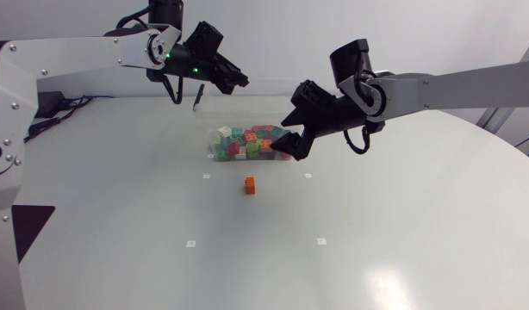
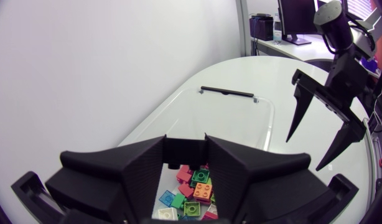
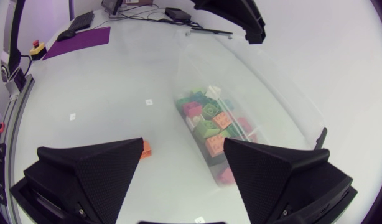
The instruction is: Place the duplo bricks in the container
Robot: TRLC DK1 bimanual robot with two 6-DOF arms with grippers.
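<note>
My right end effector [image 1: 290, 145] released and empty at one end of the clear container [image 1: 214, 148], left end effector [image 1: 239, 82] released above it, duplo bricks [image 1: 247, 142] heaped inside, one orange brick [image 1: 250, 185] apart on the tabletop [image 1: 376, 224]

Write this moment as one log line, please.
left gripper: open, over container | right gripper: open, near container | orange brick: on table, outside

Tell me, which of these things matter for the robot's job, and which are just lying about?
For the job: clear plastic container; coloured duplo bricks inside it; lone orange duplo brick on the table; left gripper and right gripper, fingers open.

Lying about: small white square markers on the white table.
</note>
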